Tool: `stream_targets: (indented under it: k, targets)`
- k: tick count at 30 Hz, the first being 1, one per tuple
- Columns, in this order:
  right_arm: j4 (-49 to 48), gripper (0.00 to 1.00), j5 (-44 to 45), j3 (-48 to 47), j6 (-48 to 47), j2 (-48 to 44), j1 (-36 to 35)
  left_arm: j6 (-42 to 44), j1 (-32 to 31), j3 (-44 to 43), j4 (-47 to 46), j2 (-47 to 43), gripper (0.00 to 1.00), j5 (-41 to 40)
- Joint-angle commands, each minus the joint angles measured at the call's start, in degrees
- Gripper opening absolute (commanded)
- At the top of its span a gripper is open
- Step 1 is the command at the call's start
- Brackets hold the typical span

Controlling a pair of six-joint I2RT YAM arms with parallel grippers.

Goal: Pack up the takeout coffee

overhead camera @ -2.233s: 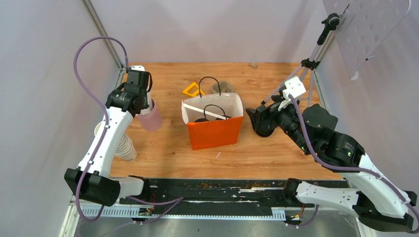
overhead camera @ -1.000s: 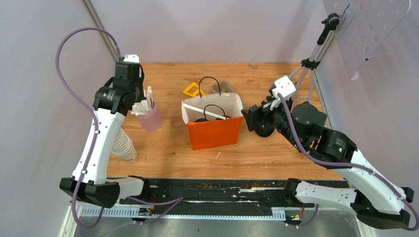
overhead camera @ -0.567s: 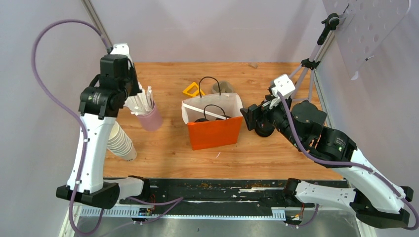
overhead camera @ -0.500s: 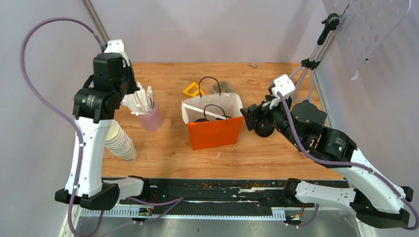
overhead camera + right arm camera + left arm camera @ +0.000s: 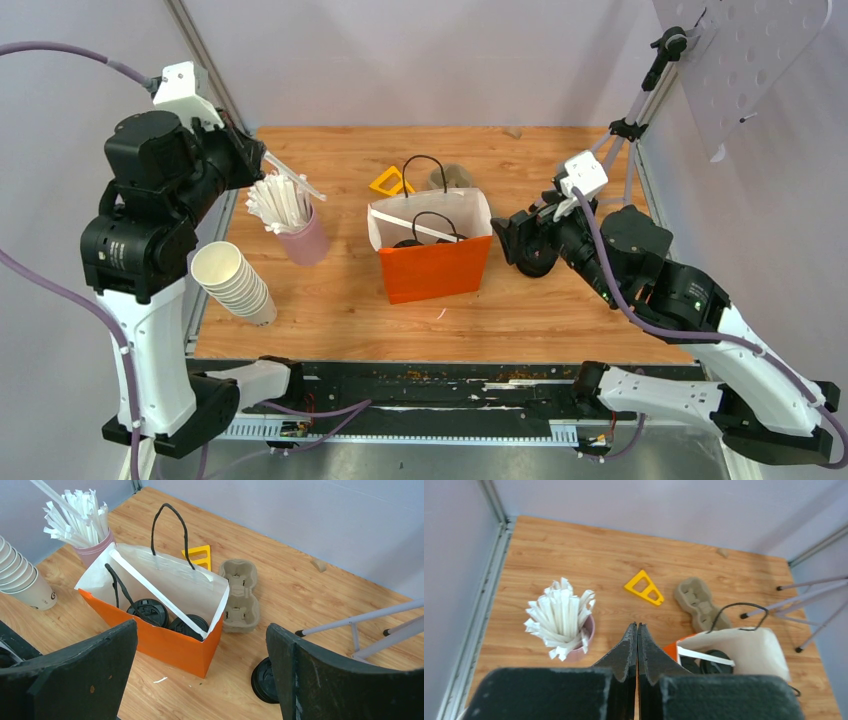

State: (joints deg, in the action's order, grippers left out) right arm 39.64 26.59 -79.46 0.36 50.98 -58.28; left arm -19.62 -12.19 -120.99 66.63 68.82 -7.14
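Up at upper left of the top view, left gripper [image 5: 250, 155] pinched tight on 1 paper-wrapped straw [image 5: 295, 178], over the pink cup of straws [image 5: 308, 240]. At right centre, right gripper [image 5: 202, 629] spread wide, holding nothing, just beside the orange paper bag [image 5: 435, 270]. Inside that bag, 2 black lids of the takeout coffee [image 5: 147, 611].

lidded cups [image 5: 147, 611]: bodies hidden in bag [image 5: 170, 647] | carrier [image 5: 455, 176]: half hidden
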Motion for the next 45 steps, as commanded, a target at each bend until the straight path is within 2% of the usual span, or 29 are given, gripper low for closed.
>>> stream_targets:
  k: [1, 3, 6, 12, 15, 17, 22, 30, 40, 45]
  targets:
    - [-2.3, 1.00, 2.0, -0.9, -0.9, -1.8, 0.2, -3.7, 0.5, -1.9, -4.3, -2.4, 0.00, 8.6]
    - [-2.1, 1.00, 2.7, -0.9, -2.0, -2.1, 0.2, -5.5, 0.5, -0.6, -8.6, -3.4, 0.00, 13.8]
    - [-2.0, 1.00, 3.4, -0.9, -2.1, -2.7, 0.2, -10.3, 0.5, 4.0, -19.8, -5.1, 0.00, 27.3]
    - [-0.3, 1.00, 4.0, -2.1, -1.0, -3.3, 0.2, -19.9, 0.5, 7.3, -35.0, -5.2, 0.00, 38.2]
    - [0.3, 1.00, 5.0, -2.2, -0.7, -3.9, 0.2, -30.5, 0.5, 14.2, -49.3, -5.5, 0.00, 46.9]
    - [0.3, 1.00, 5.8, -2.2, -0.7, -4.4, 0.2, -36.3, 0.5, 19.7, -57.0, -6.1, 0.00, 49.6]
    - [1.4, 1.00, 6.6, -2.8, 1.6, -5.3, 0.2, -37.3, 0.4, 24.4, -58.3, -6.5, 0.00, 49.7]
    - [2.4, 1.00, 6.2, -2.6, 1.8, -5.5, 0.2, -37.2, -0.3, 37.5, -61.7, -8.2, 0.00, 48.2]
    - [2.7, 1.00, 6.8, -3.0, 1.7, -5.2, 0.2, -36.8, -11.9, 47.7, -66.2, -4.9, 0.00, 42.4]
    - [2.9, 1.00, 7.7, -2.2, 1.5, -5.8, 0.2, -34.1, -13.8, 50.3, -67.1, -2.1, 0.00, 41.6]
